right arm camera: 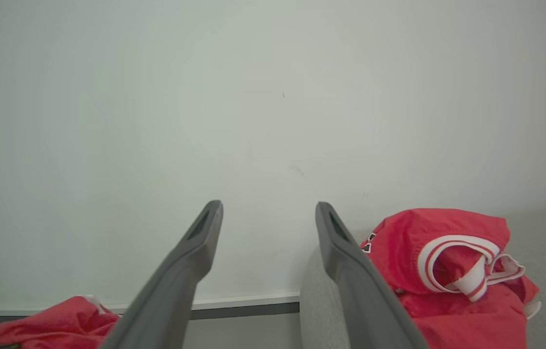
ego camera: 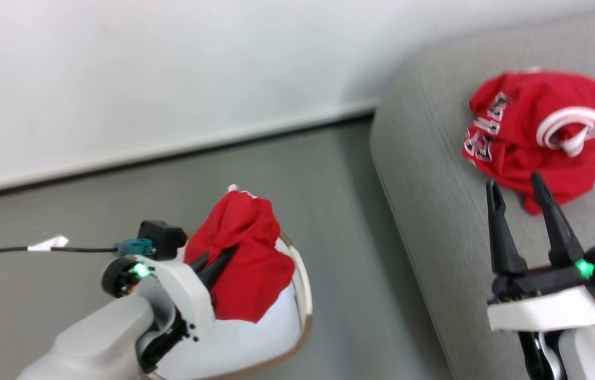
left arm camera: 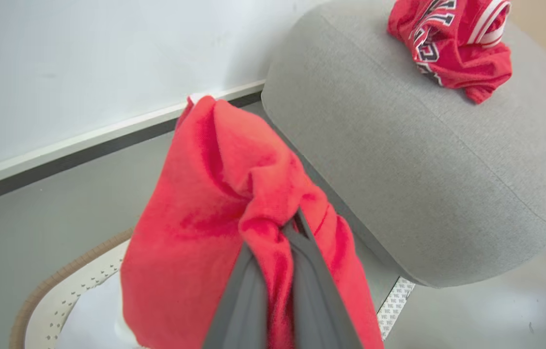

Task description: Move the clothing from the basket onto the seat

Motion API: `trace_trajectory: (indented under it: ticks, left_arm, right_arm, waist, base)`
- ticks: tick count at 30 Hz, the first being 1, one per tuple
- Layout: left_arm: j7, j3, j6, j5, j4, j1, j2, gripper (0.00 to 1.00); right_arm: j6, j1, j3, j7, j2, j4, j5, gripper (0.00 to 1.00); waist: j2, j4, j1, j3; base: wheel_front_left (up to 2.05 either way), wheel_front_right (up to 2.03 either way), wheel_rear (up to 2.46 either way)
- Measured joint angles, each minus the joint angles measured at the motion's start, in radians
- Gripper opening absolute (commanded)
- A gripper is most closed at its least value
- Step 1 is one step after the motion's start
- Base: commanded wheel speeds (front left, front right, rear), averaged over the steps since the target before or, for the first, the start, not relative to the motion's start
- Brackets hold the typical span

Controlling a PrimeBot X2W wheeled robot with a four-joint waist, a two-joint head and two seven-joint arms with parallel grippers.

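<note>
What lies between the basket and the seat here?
A stretch of bare grey floor, seen in the head view, separates the basket from the seat. The left wrist view also shows a white patterned strip by the seat's base.

2 red garments (ego camera: 519, 163), 1 basket (ego camera: 305, 295), 1 sofa (ego camera: 434, 221) & 2 grippers (ego camera: 513, 179).

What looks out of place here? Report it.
Nothing spilled or damaged. The red jersey with white striped trim lies crumpled on the light-grey fabric sofa. A second red garment hangs bunched from the shut left gripper over the cream-white perforated plastic basket.
</note>
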Motion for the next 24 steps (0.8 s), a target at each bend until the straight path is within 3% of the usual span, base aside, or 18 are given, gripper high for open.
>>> trace_trajectory:
  ticks: [5, 11, 24]
  left_arm:
    - [-0.018, 0.066, 0.017, 0.031, -0.052, 0.012, -0.013, 0.00]
    - [-0.019, 0.203, 0.071, 0.112, -0.202, 0.047, 0.002, 0.00]
    - [-0.019, 0.350, 0.166, 0.230, -0.462, 0.138, 0.055, 0.00]
  right_arm:
    - [0.000, 0.047, 0.020, 0.000, -0.030, 0.023, 0.041, 1.00]
    - [0.000, 0.090, 0.044, -0.002, -0.049, 0.043, 0.077, 1.00]
    - [0.000, 0.135, 0.114, -0.002, -0.044, 0.054, 0.119, 1.00]
  waist:
    - [0.0000, 0.047, 0.0000, -0.096]
    - [0.0000, 0.098, 0.0000, -0.184]
    - [0.0000, 0.157, 0.0002, -0.257]
  base:
    - [0.00, 0.00, 0.00]
    - [0.00, 0.00, 0.00]
    - [0.00, 0.00, 0.00]
